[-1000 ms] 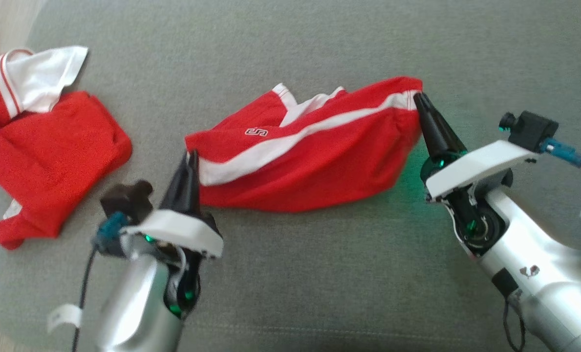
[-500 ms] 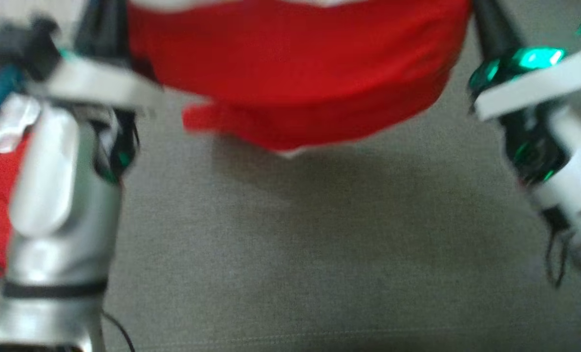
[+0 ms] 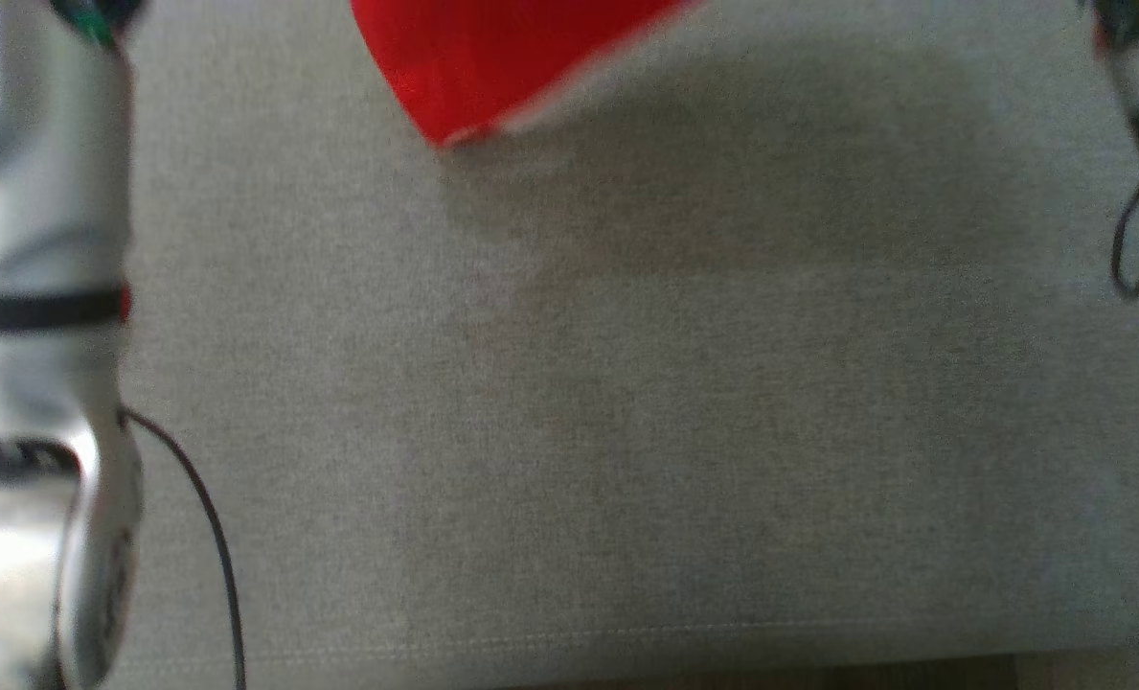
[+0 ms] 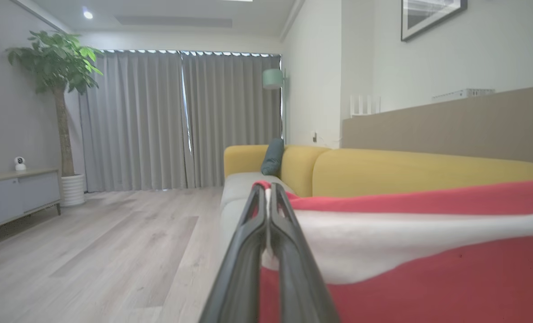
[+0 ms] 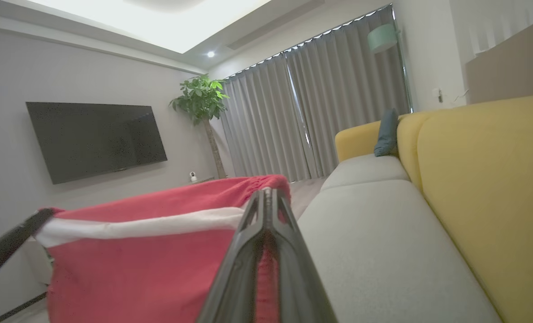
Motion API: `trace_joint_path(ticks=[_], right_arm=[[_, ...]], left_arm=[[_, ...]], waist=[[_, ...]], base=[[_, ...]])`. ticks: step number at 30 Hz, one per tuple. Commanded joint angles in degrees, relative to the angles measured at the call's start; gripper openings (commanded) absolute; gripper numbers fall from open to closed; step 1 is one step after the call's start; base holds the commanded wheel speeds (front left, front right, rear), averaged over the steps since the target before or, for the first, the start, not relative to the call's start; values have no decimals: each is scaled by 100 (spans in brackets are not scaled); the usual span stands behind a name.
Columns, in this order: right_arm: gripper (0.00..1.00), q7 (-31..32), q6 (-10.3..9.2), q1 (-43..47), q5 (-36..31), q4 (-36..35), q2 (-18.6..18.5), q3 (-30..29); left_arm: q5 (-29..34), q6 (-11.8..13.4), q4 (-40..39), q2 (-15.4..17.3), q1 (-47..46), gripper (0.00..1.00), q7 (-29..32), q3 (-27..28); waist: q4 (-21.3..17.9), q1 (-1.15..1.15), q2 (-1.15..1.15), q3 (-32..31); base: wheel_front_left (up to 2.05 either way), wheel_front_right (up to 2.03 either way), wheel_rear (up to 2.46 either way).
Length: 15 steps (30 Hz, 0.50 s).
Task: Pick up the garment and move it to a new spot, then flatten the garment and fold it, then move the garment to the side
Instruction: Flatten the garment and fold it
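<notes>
The garment (image 4: 418,264) is a red jersey with a white stripe, stretched in the air between both grippers. My left gripper (image 4: 267,190) is shut on one top corner of it. My right gripper (image 5: 269,194) is shut on the other top corner, the garment (image 5: 136,264) hanging to its left. In the right wrist view the left gripper's fingers (image 5: 10,242) hold the far corner. In the head view only the garment's low hanging tip (image 3: 473,57) shows at the top edge, above the grey sofa seat (image 3: 626,412). My left forearm (image 3: 42,287) stands at the left edge.
The sofa has a yellow backrest (image 5: 490,188) and a dark blue cushion (image 5: 386,132) at its far end. Wooden floor (image 4: 91,251) lies beside the seat, with grey curtains (image 4: 181,121), a potted plant (image 4: 55,80), a low cabinet (image 4: 10,197) and a wall television (image 5: 96,139).
Both grippers have lifted the garment off the seat and up past the head view's top edge. The head view has shifted, and the red clothing at the left has left it.
</notes>
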Motion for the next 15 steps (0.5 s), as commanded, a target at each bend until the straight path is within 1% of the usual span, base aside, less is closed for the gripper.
trace_joint_path(ticks=[1, 3, 5, 7, 9, 12, 15], right_arm=[[0, -94, 37, -292, -162, -1, 86, -123], [0, -145, 37, -633, -455, 250, 200, -375], [0, -152, 37, -907, -947, 203, 261, -930], [0, -154, 37, -989, -1494, 62, 332, -1496], [0, -155, 37, -887, -1836, 40, 478, -1854], [0, -155, 37, -520, -2131, 92, 607, -1833], [0, -156, 37, -90, -2104, 157, 605, -1720]], left_arm=[[87, 65, -151, 228, -423, 0, -89, 125], [181, 146, -68, 185, -734, 0, -172, 115], [268, 179, -101, 177, -1005, 0, -204, 120], [338, 248, -402, 135, -1186, 0, -209, 198], [381, 266, -651, 60, -1162, 0, -211, 253], [351, 184, -727, -68, -768, 0, -212, 306], [232, 112, -702, -217, -223, 0, -213, 412]], waist=[[59, -1, 0, 240], [107, -1, 0, 340], [149, -1, 0, 419], [196, -1, 0, 514], [225, -1, 0, 594], [231, -1, 0, 619], [222, -1, 0, 662]], base=[[0, 0, 0], [0, 0, 0], [0, 0, 0], [0, 0, 0], [0, 0, 0], [0, 0, 0], [0, 0, 0]])
